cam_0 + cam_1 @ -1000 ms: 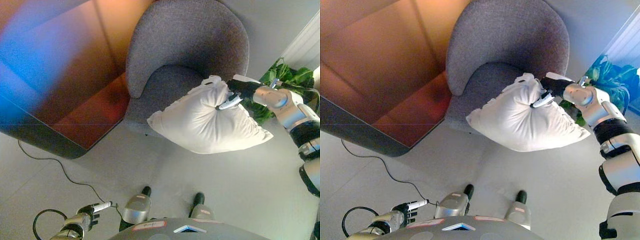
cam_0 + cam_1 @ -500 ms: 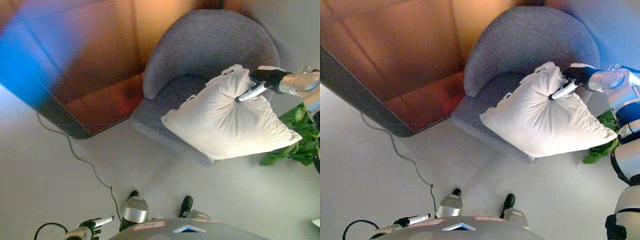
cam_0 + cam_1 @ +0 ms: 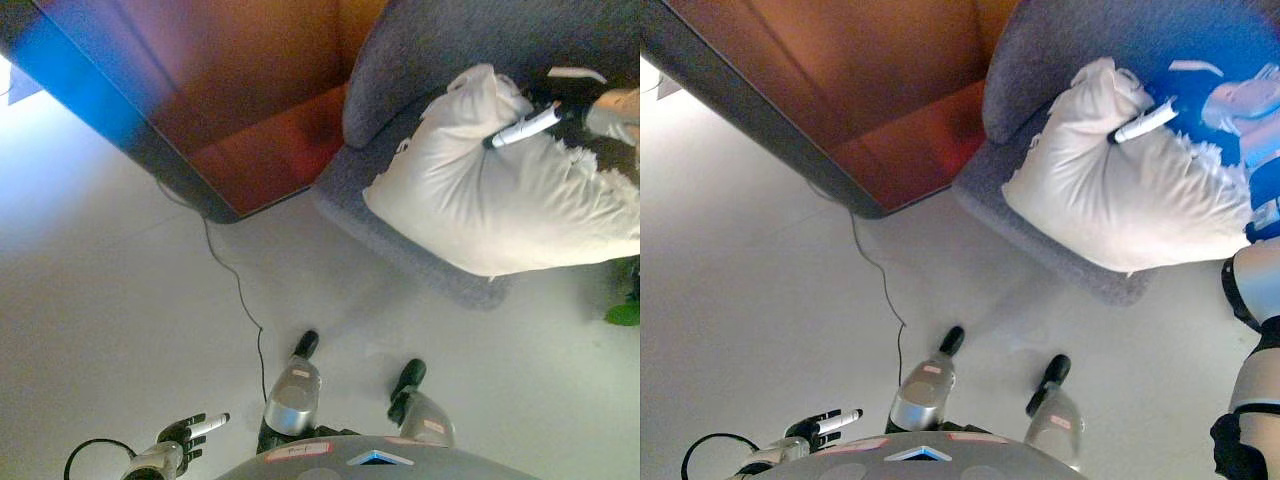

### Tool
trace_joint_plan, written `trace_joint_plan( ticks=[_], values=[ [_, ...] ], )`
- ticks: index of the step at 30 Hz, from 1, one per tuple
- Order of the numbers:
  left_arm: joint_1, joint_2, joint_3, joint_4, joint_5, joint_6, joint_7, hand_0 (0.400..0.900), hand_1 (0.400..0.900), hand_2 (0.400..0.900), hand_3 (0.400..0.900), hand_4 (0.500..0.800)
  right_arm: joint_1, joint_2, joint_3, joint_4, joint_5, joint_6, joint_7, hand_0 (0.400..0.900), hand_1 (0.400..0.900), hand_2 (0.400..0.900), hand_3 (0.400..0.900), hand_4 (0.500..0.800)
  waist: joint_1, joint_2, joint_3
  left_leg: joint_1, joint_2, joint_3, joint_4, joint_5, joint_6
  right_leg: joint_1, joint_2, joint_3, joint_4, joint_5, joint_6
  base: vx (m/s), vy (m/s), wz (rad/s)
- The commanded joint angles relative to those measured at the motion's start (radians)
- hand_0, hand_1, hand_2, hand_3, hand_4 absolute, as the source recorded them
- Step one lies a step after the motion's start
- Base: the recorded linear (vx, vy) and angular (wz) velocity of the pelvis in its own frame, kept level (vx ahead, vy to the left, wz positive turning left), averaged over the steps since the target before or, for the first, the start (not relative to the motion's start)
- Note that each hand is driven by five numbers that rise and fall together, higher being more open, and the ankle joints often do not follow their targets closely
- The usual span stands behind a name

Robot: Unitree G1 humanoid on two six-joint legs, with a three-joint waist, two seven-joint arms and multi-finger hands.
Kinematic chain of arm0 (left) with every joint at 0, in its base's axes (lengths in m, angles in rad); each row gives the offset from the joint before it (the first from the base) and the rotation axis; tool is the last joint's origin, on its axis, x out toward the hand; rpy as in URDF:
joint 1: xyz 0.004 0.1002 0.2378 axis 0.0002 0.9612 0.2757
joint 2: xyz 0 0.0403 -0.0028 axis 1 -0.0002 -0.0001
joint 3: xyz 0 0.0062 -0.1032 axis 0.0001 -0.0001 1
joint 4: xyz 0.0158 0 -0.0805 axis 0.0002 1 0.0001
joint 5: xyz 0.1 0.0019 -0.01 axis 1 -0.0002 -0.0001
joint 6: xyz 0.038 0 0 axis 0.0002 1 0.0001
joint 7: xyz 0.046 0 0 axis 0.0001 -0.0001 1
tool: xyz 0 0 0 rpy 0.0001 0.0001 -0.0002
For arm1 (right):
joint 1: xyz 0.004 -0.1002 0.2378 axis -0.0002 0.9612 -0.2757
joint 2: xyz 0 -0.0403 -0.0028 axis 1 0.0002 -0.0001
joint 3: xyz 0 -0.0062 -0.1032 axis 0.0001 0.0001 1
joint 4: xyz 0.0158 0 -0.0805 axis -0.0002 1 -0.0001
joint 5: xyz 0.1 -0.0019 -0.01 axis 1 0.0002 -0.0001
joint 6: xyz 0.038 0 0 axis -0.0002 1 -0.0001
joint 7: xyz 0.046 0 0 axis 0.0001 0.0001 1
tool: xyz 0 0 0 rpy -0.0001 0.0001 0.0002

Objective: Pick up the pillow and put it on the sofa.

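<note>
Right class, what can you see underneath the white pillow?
Under the pillow shows the grey sofa seat edge and front, and pale floor ahead of it. Most of the seat is covered by the pillow. The right hand grips its top.

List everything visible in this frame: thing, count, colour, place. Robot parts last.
pillow: one, white, upper right, held over the front of the sofa seat.
sofa: one, grey, rounded back, top right.
panel: one, reddish-brown with a dark edge, top left beside the sofa.
cord: one, thin and dark, runs on the floor from the panel toward the bottom.
plant: one, green leaves, right edge, mostly cut off.
floor: light grey, fills the lower part.
right hand: one, dark with a white fingertip, curled round the pillow's top.
left hand: one, dark with a white fingertip, bottom left, fingers relaxed, holding nothing.
</note>
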Motion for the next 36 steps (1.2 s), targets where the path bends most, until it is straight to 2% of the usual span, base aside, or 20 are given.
trace_joint_plan(
  ticks=[1, 3, 4, 6, 10, 11, 12, 15, 17, 22, 25, 27, 30, 33, 36],
  values=[
    [0.047, 0.100, -0.062, 0.007, -0.051, -0.016, 0.008, 0.900, 0.900, 0.900, 0.900, 0.800, -0.177, -0.065, 0.020, 0.040, -0.056, -0.024, -0.165, 0.900, 0.900, 0.900, 0.900, 0.800, 0.017, -0.032, -0.035, 0.056, 0.087, 0.014, -0.009, 0.118, 0.008, -0.072, -0.073, 0.076, 0.120, -0.084, 0.022, -0.04, 0.049, 0.09],
    [0.057, 0.094, -0.062, 0.008, -0.051, -0.014, -0.007, 0.900, 0.900, 0.900, 0.900, 0.800, -0.199, -0.089, 0.045, 0.073, -0.162, -0.021, -0.223, 0.900, 0.900, 0.900, 0.900, 0.800, 0.012, -0.013, -0.037, 0.059, 0.092, 0.027, -0.024, 0.141, 0.004, -0.095, -0.074, 0.077, 0.141, -0.092, 0.018, -0.04, 0.035, 0.07],
    [0.058, 0.093, -0.067, 0.010, -0.057, -0.015, -0.013, 0.900, 0.900, 0.900, 0.900, 0.800, -0.217, -0.102, 0.069, 0.084, -0.196, 0.003, -0.257, 0.900, 0.900, 0.900, 0.900, 0.800, 0.007, -0.004, -0.037, 0.058, 0.094, 0.036, -0.029, 0.149, 0.004, -0.108, -0.075, 0.078, 0.153, -0.096, 0.015, -0.05, 0.035, 0.02],
    [0.062, 0.095, -0.070, 0.010, -0.062, -0.014, -0.025, 0.900, 0.900, 0.900, 0.900, 0.800, -0.239, -0.116, 0.084, 0.093, -0.215, 0.055, -0.318, 0.900, 0.900, 0.900, 0.900, 0.800, -0.001, 0.010, -0.038, 0.065, 0.098, 0.046, -0.039, 0.161, 0.004, -0.128, -0.075, 0.081, 0.173, -0.101, 0.011, -0.03, 0.043, -0.05],
    [0.070, 0.088, -0.082, -0.007, -0.084, -0.015, -0.052, 0.900, 0.900, 0.900, 0.900, 0.800, -0.259, -0.145, 0.104, 0.105, -0.255, 0.101, -0.416, 0.900, 0.900, 0.900, 0.900, 0.800, -0.019, 0.026, -0.047, 0.077, 0.096, 0.067, -0.051, 0.182, 0.003, -0.135, -0.066, 0.090, 0.172, -0.105, 0.005, -0.02, 0.056, -0.14],
    [0.074, 0.078, -0.075, -0.018, -0.078, -0.011, -0.049, 0.900, 0.900, 0.900, 0.900, 0.800, -0.263, -0.150, 0.098, 0.104, -0.269, 0.107, -0.416, 0.900, 0.900, 0.900, 0.900, 0.800, -0.022, 0.031, -0.050, 0.078, 0.097, 0.071, -0.049, 0.195, 0.006, -0.133, -0.063, 0.092, 0.168, -0.103, 0.006, 0.01, 0.029, -0.15],
    [0.075, 0.072, -0.091, -0.035, -0.089, 0.001, -0.034, 0.900, 0.900, 0.900, 0.900, 0.800, -0.267, -0.149, 0.092, 0.107, -0.294, 0.115, -0.419, 0.900, 0.900, 0.900, 0.900, 0.800, -0.023, 0.031, -0.056, 0.079, 0.098, 0.076, -0.045, 0.202, 0.006, -0.130, -0.062, 0.095, 0.167, -0.103, 0.006, 0.07, 0.015, -0.15],
    [0.060, 0.063, -0.105, -0.047, -0.086, 0.036, 0.004, 0.900, 0.900, 0.900, 0.900, 0.800, -0.307, -0.140, 0.119, 0.116, -0.318, 0.154, -0.395, 0.900, 0.900, 0.900, 0.900, 0.800, -0.026, 0.014, -0.087, 0.093, 0.102, 0.088, -0.038, 0.192, 0.006, -0.118, -0.059, 0.103, 0.170, -0.112, -0.002, 0.14, -0.027, -0.12],
    [0.039, 0.068, -0.099, -0.033, -0.089, 0.059, 0.014, 0.900, 0.900, 0.900, 0.900, 0.800, -0.332, -0.142, 0.148, 0.133, -0.334, 0.143, -0.387, 0.900, 0.900, 0.900, 0.900, 0.800, -0.038, 0.001, -0.106, 0.108, 0.114, 0.100, -0.040, 0.188, 0.004, -0.113, -0.051, 0.110, 0.177, -0.114, -0.003, 0.14, -0.051, -0.19],
    [-0.006, 0.091, -0.099, 0.007, -0.118, 0.098, 0.016, 0.900, 0.900, 0.900, 0.900, 0.800, -0.317, -0.159, 0.162, 0.122, -0.360, 0.166, -0.488, 0.900, 0.900, 0.900, 0.900, 0.800, -0.071, -0.027, -0.126, 0.126, 0.134, 0.129, -0.042, 0.168, 0.004, -0.070, -0.025, 0.119, 0.141, -0.107, -0.003, 0.09, -0.058, -0.16],
    [-0.025, 0.105, -0.104, 0.024, -0.125, 0.096, 0.014, 0.900, 0.900, 0.900, 0.900, 0.800, -0.291, -0.169, 0.144, 0.114, -0.320, 0.197, -0.524, 0.900, 0.900, 0.900, 0.900, 0.800, -0.084, -0.044, -0.124, 0.131, 0.138, 0.143, -0.041, 0.151, 0.007, -0.038, -0.016, 0.120, 0.107, -0.098, 0.000, 0.01, -0.057, -0.07],
    [-0.037, 0.114, -0.102, 0.035, -0.125, 0.091, 0.017, 0.900, 0.900, 0.900, 0.900, 0.800, -0.260, -0.174, 0.118, 0.105, -0.304, 0.192, -0.540, 0.900, 0.900, 0.900, 0.900, 0.800, -0.094, -0.058, -0.123, 0.140, 0.139, 0.157, -0.038, 0.133, 0.008, -0.004, -0.013, 0.120, 0.075, -0.093, 0.003, 0.01, -0.051, -0.10],
    [-0.057, 0.130, -0.101, 0.039, -0.118, 0.095, 0.023, 0.900, 0.900, 0.900, 0.900, 0.800, -0.208, -0.181, 0.081, 0.093, -0.285, 0.172, -0.529, 0.900, 0.900, 0.900, 0.900, 0.800, -0.104, -0.081, -0.127, 0.154, 0.140, 0.172, -0.032, 0.115, 0.010, 0.051, -0.011, 0.115, 0.027, -0.083, 0.009, 0.03, -0.043, -0.11],
    [-0.068, 0.143, -0.092, 0.041, -0.104, 0.103, 0.025, 0.900, 0.900, 0.900, 0.900, 0.800, -0.129, -0.188, 0.038, 0.055, -0.260, 0.148, -0.474, 0.900, 0.900, 0.900, 0.900, 0.800, -0.115, -0.102, -0.141, 0.173, 0.138, 0.186, -0.022, 0.098, 0.011, 0.104, -0.007, 0.117, -0.015, -0.074, 0.016, 0.05, -0.017, -0.13],
    [-0.090, 0.145, -0.098, 0.036, -0.099, 0.110, 0.031, 0.900, 0.900, 0.900, 0.900, 0.800, 0.005, -0.178, -0.051, -0.005, -0.219, 0.137, -0.428, 0.900, 0.900, 0.900, 0.900, 0.800, -0.127, -0.120, -0.154, 0.192, 0.128, 0.202, -0.012, 0.079, 0.016, 0.155, -0.009, 0.117, -0.058, -0.057, 0.026, 0.03, 0.006, -0.13]
  ],
)
